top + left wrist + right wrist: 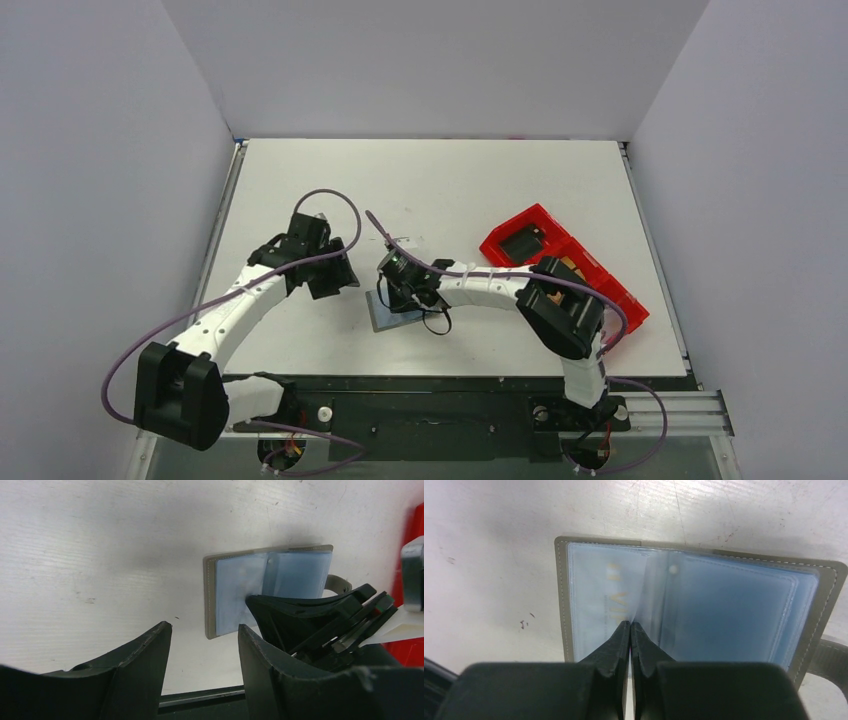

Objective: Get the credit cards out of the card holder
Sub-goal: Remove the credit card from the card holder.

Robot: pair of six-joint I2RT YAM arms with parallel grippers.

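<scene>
The card holder (393,313) lies open and flat on the table (450,180) at the middle of the top view, blue pockets up. The right gripper (630,625) is pinched shut at its middle beside the fold; whether it nips a sleeve, I cannot tell. The left gripper (205,628) is wide apart, holding nothing, just left of the holder. A red tray (630,305) sits at right.

R fingers (616,645) block card holder's (734,605) middle; table (450,180) open behind, red tray (495,243) to R.
</scene>
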